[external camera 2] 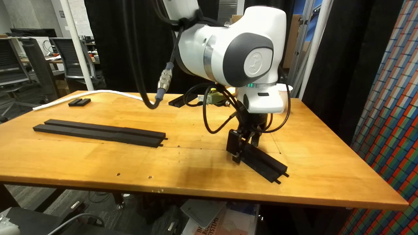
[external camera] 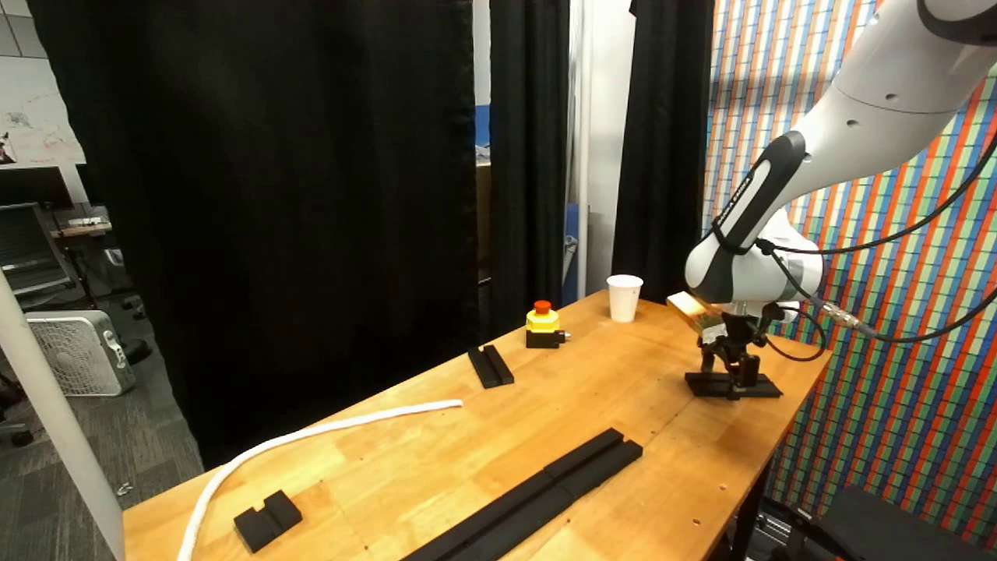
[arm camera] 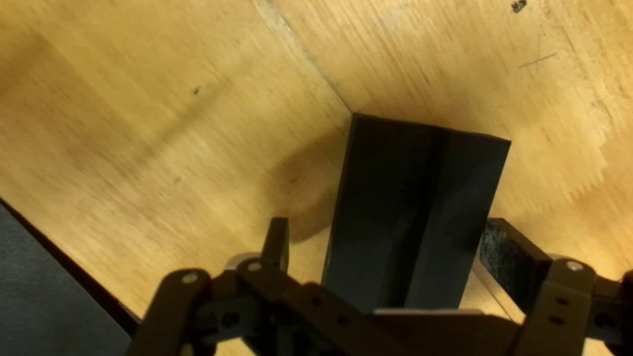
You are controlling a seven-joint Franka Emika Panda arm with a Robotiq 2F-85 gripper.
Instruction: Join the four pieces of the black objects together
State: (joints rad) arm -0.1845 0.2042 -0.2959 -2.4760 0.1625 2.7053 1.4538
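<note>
My gripper (arm camera: 393,247) stands open over a grooved black bar (arm camera: 381,198), one finger on each side. In the wrist view, bare wood shows between the bar and the left finger (arm camera: 275,242). The right finger (arm camera: 512,262) is very close to the bar's edge; I cannot tell whether they touch. The same bar (external camera 2: 266,164) lies flat, two small prongs at its near end. A long black strip (external camera 2: 98,132) with a cross seam (external camera: 556,481) lies apart from it. Another black bar (external camera: 491,367) rests by the back edge. A short grooved black piece (external camera: 267,520) is farther off.
A white cord (external camera: 335,425) curves along the table's back side. A yellow emergency stop with a red button (external camera: 543,308) and a white paper cup (external camera: 624,300) stand at the back edge. Arm cables (external camera 2: 205,112) hang beside the wrist. The table's front edge (external camera 2: 209,191) is near the bar.
</note>
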